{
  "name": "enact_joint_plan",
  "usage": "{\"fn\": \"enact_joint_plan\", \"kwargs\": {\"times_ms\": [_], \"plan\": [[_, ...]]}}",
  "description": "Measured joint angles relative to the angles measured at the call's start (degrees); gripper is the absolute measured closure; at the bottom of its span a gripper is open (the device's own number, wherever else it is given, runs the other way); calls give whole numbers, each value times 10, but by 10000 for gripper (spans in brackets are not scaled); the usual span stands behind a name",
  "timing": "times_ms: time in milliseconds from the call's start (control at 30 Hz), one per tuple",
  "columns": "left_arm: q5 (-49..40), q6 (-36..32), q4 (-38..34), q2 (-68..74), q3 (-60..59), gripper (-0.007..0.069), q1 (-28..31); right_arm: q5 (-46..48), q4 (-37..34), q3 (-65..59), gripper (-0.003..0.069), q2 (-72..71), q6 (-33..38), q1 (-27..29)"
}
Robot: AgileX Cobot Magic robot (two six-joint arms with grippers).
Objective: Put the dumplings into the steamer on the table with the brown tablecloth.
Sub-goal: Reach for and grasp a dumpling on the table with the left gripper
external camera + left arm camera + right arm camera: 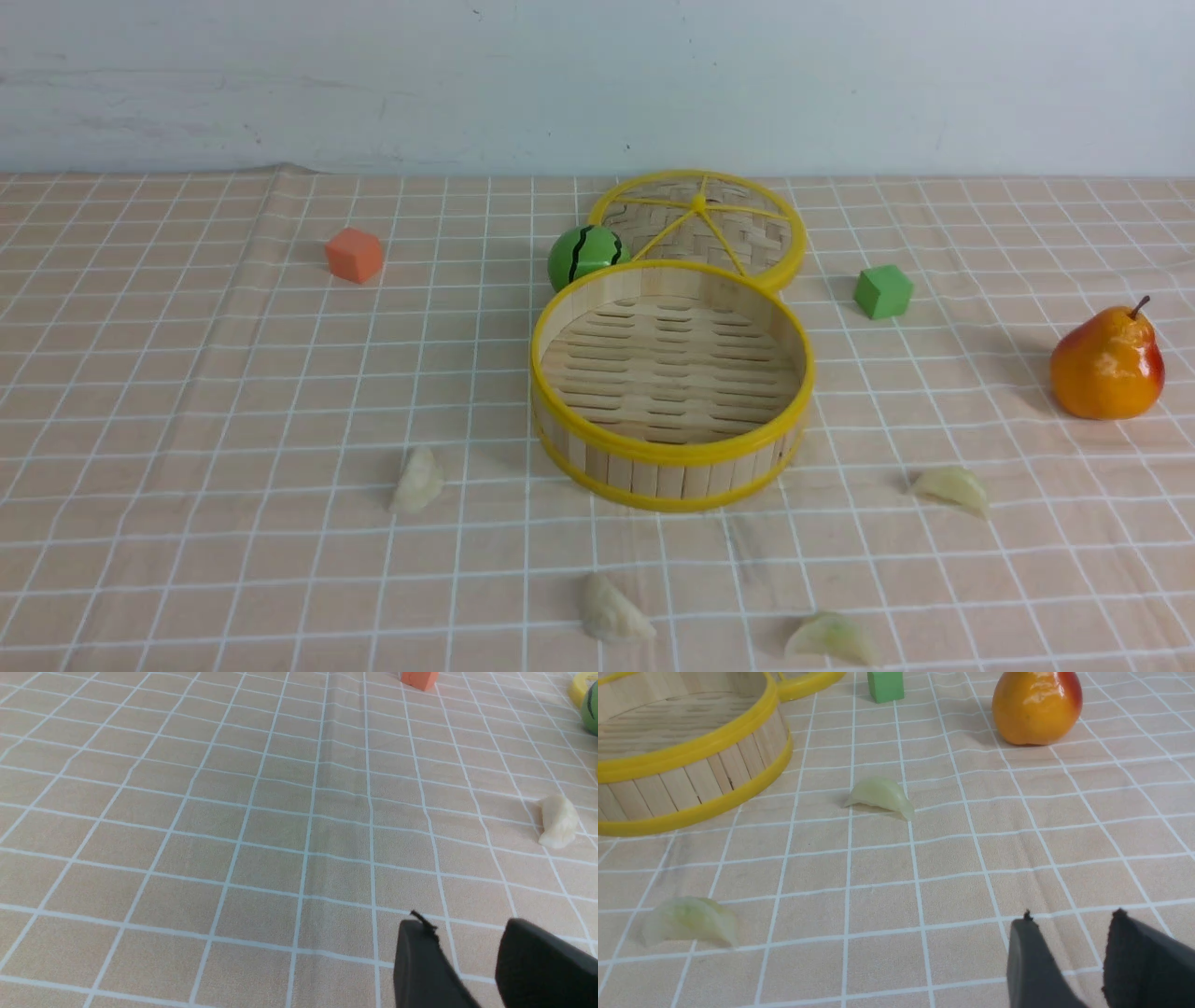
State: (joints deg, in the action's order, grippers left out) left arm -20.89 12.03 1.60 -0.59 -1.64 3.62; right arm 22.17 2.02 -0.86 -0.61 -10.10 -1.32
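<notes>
Around the steamer [672,467], on the cloth [187,373], four dumplings [417,481] are scattered, none loaded. Left gripper [462,938] and right gripper [1073,933] are seen part open, empty. Each dumpling is best pinched lightly across its belly.

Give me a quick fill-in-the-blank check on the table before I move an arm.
1. All ___ dumplings lie on the cloth, outside the steamer.
2. The cube between the lid and the pear is ___.
3. From the front, the lid lies ___ the steamer.
Missing words: four; green; behind.
</notes>
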Motion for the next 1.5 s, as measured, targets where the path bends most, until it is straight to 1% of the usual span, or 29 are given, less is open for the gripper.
{"fn": "enact_joint_plan", "kwargs": {"times_ms": [733, 933, 1500], "plan": [[0, 0, -4, 0, 0, 386, 0, 0, 0, 0, 418, 0, 0, 0], [0, 0, -4, 0, 0, 386, -22, 0, 0, 0, 418, 0, 0, 0], [0, 0, -4, 0, 0, 386, -24, 0, -1, 0, 418, 0, -1, 0]]}}
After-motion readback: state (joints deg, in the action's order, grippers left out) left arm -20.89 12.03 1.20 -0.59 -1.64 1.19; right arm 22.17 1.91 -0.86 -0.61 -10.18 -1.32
